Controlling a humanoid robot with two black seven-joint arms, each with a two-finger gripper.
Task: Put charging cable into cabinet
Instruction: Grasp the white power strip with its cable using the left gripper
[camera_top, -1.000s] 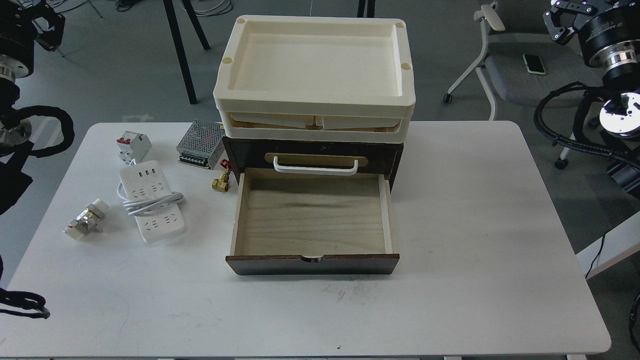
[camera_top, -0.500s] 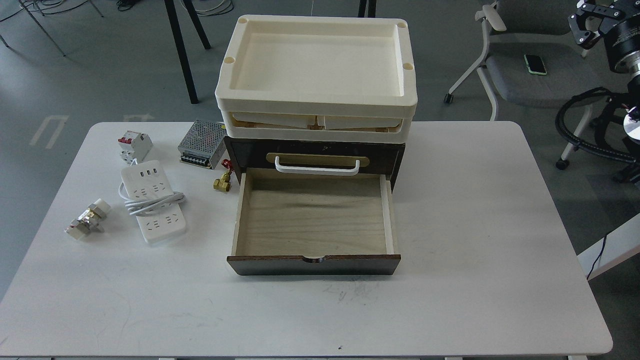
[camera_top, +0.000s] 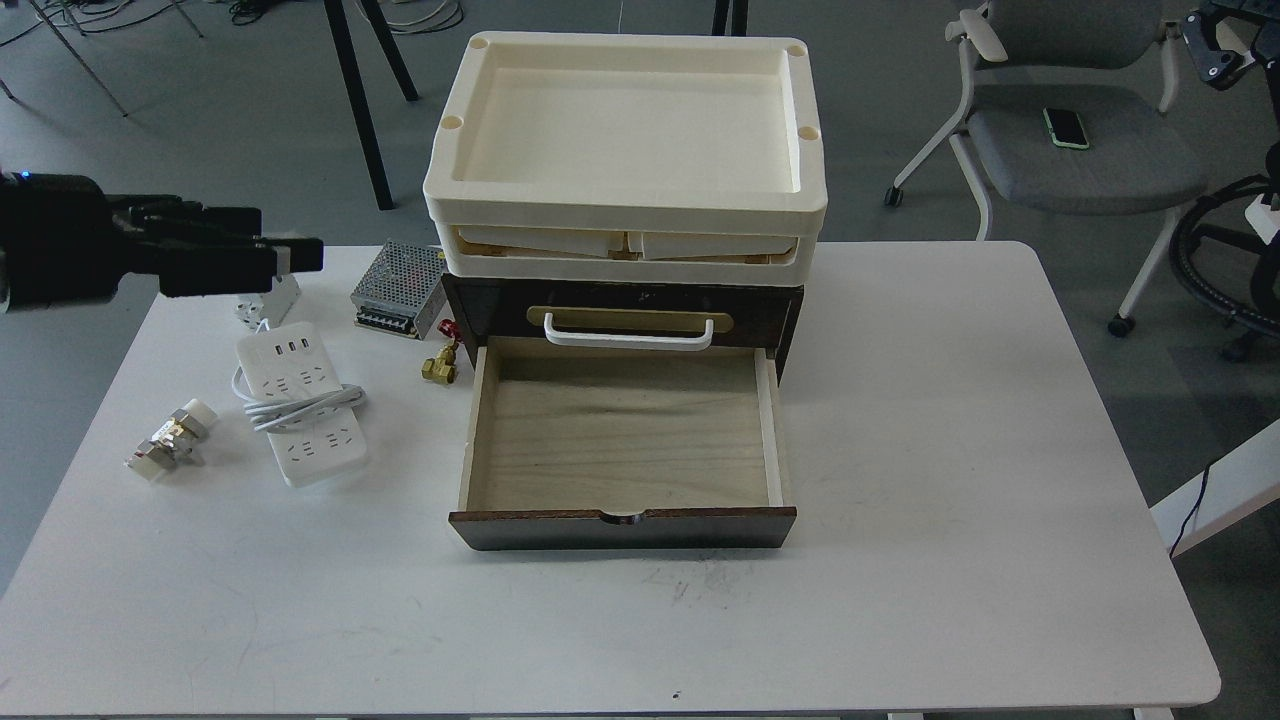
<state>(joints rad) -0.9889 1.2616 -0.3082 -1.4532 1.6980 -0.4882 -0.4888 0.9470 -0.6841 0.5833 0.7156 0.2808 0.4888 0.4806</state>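
The charging cable (camera_top: 300, 403), a white power strip with its cord coiled round the middle, lies on the table left of the cabinet. The dark brown cabinet (camera_top: 622, 307) has its lower drawer (camera_top: 620, 430) pulled out and empty, showing pale wood inside. My left gripper (camera_top: 295, 255) reaches in from the left, raised above the table's back left and holding nothing. It sits behind the power strip. Its fingers are dark and seen side-on, so I cannot tell them apart. My right gripper (camera_top: 1208, 48) shows only partly at the top right edge, far from the table.
Cream plastic trays (camera_top: 625, 205) are stacked on the cabinet. A circuit breaker (camera_top: 268, 303), a perforated metal box (camera_top: 400, 288), a brass fitting (camera_top: 440, 365) and a small metal part (camera_top: 170, 440) lie around the power strip. A chair (camera_top: 1080, 150) stands at the back right.
My left arm swung out of view and has come back in from the left, high over the table's back left. My right arm has drawn away towards the top right edge.
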